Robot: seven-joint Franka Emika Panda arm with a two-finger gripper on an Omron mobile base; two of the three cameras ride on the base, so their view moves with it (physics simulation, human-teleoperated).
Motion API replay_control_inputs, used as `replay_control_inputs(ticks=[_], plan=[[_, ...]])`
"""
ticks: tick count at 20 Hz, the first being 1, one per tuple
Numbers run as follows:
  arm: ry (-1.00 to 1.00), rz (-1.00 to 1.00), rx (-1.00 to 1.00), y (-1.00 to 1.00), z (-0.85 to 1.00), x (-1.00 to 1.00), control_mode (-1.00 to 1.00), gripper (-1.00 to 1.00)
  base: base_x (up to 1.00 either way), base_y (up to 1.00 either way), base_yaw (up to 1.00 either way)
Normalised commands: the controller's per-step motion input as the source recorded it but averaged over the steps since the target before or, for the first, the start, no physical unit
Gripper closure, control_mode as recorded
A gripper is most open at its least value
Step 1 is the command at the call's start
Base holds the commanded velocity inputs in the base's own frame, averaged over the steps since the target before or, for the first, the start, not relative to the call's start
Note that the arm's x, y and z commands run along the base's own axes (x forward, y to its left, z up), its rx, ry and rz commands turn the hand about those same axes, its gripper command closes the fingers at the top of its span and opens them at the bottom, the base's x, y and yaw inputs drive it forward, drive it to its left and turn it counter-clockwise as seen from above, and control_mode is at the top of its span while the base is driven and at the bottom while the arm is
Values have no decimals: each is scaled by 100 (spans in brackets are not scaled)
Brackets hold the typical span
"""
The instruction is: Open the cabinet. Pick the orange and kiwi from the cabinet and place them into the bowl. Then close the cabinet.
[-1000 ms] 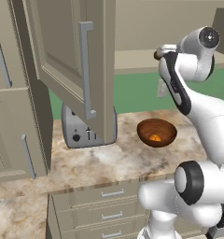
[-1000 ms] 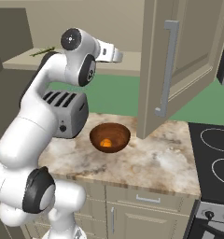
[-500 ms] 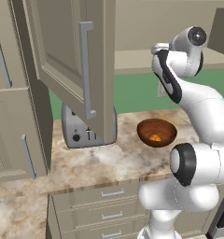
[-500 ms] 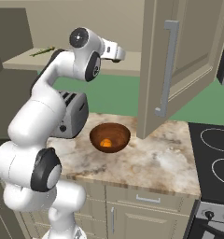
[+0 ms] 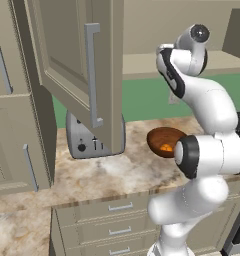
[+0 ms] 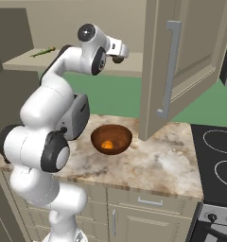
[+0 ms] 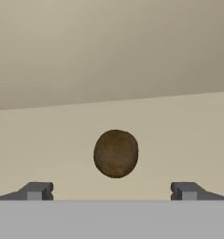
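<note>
The claw point(image 7: 112, 191) stands wide open and empty, with the kiwi point(image 7: 116, 153) on the beige cabinet point(image 5: 77, 65) shelf just beyond its tips. The orange point(image 6: 107, 144) lies in the bowl point(image 6: 121, 133) on the counter point(image 6: 153, 165).

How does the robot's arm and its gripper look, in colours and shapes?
The arm has rounded glossy white segments joined by dark grey to black round joints, with no cables to be seen. The gripper has two small dark grey fingers with squared, blocky tips.
</note>
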Motion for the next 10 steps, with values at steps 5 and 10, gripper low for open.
replay_control_inputs(ticks=[5, 10], plan=[[0, 0, 0, 0, -6, 7, -100, -100, 0, 0, 0], [-3, 0, 0, 0, -30, 0, -100, -100, 0, 0, 0]])
